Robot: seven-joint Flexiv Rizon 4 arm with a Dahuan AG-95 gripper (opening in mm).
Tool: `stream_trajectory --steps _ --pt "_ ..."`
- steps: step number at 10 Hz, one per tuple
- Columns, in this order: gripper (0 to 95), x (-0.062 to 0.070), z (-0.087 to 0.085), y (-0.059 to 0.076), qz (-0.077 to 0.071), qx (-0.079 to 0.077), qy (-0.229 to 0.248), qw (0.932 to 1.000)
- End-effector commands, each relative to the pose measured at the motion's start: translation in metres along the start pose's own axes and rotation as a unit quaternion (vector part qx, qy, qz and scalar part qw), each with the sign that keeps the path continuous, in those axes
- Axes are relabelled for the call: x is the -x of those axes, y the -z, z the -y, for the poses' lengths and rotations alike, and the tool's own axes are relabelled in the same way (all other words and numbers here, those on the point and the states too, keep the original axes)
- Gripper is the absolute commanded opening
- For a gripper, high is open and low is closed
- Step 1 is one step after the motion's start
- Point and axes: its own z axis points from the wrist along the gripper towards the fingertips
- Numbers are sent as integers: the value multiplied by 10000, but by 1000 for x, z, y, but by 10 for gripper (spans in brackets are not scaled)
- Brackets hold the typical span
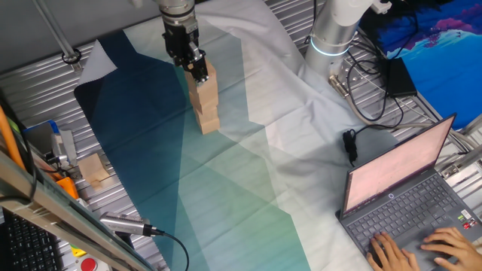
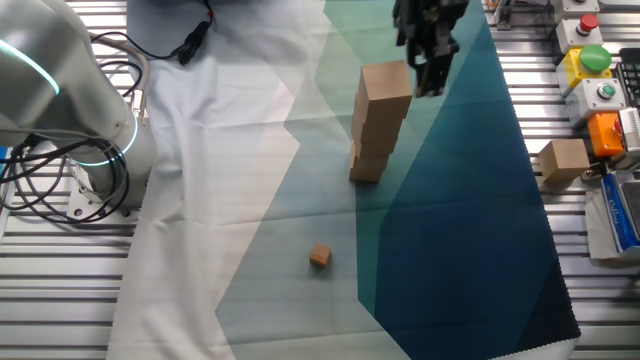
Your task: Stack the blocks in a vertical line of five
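Observation:
A slightly crooked stack of several light-tan wooden blocks (image 1: 205,102) stands on the cloth; it also shows in the other fixed view (image 2: 377,120). One more such block (image 1: 94,168) lies off the cloth on the metal table, seen in the other view too (image 2: 563,160). My gripper (image 1: 197,69) hangs beside the stack's top block (image 2: 386,80), at its height, on the dark-blue side of the cloth (image 2: 430,85). Its fingers look slightly apart and hold nothing.
A much smaller wooden cube (image 2: 320,257) lies on the cloth in front of the stack. A laptop (image 1: 399,188) with a person's hands stands at one table end. The arm's base (image 2: 60,100), cables and a button box (image 2: 595,65) line the edges.

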Motion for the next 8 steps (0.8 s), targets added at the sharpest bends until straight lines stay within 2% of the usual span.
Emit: stream_trajectory --steps 1,3,4,5,6,7,8 --pt "760 8 -3 2 -35 -33 32 10000" --pt "760 28 -10 5 -36 -21 38 10000" --pt "570 44 -15 0 -15 -17 50 10000" --pt "570 57 -19 -4 -15 -6 68 10000" --pt "380 69 -26 -8 -32 -9 26 10000" --pt "0 88 -43 -23 -21 -16 -71 10000" --pt "0 95 -51 -30 -33 -35 -106 9999"
